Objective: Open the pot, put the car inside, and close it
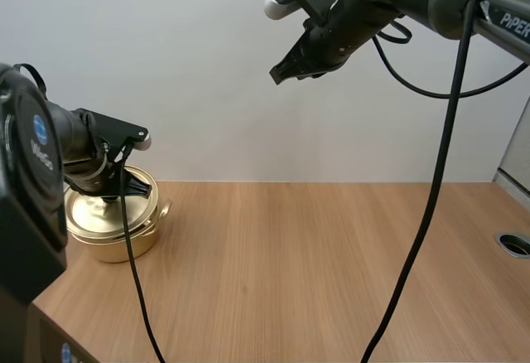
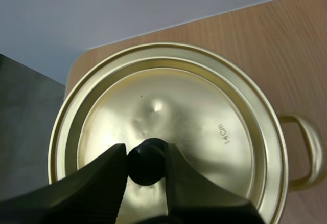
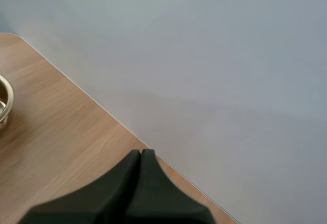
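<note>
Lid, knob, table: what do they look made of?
The lid looks polished gold-toned metal: mirror glare, stamped size mark. The knob is matte black, probably plastic. The table shows satin wood grain; solid or laminate, cannot tell.

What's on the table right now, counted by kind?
Gold pot: 1
Gold lid with black knob: 1
Total: 2

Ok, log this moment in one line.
left pincer: shut on knob | lid: held tilted over pot | right pincer: shut, raised over table
</note>
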You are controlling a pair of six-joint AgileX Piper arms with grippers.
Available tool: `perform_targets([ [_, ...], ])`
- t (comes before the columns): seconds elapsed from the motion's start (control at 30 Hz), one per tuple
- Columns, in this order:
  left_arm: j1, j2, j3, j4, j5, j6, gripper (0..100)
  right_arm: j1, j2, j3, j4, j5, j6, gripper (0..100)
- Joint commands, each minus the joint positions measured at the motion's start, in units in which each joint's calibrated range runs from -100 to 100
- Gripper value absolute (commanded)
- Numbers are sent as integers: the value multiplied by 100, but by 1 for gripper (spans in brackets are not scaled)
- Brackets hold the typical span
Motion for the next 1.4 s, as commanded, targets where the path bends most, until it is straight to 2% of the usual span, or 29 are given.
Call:
perform_targets([
  [0.0,-3,148,-126,-394,281,214,0,-3,7,5,26,-2,-3,0],
  [0.17,-3,416,-423,-586,550,214,0,-3,7,5,58,57,-3,0],
  [0.67,-3,1015,-596,-543,730,289,0,-3,7,5,58,56,-21,0],
  [0.73,-3,1041,-596,-520,730,337,7,-3,7,5,58,56,-33,0],
  [0.8,-3,1041,-596,-506,730,361,29,-3,7,5,58,56,-33,0],
  [0.87,-3,1014,-596,-506,564,361,64,-3,7,5,58,38,-34,0],
  [0.9,-3,990,-596,-506,478,361,86,-3,7,5,58,38,-34,0],
  [0.93,-3,975,-596,-506,440,361,100,-3,7,5,58,38,-34,0],
  [1.0,-3,908,-653,-506,469,340,100,-3,7,5,58,22,-23,0],
  [1.13,-3,528,-796,-628,546,-329,100,-3,7,5,5,-96,-3,0],
  [1.3,-20,-350,-808,-1921,77,-40,100,-124,7,208,-90,-497,-3,0],
  [1.37,-20,-840,-739,-2765,158,331,100,-282,7,452,-45,-836,-64,0],
])
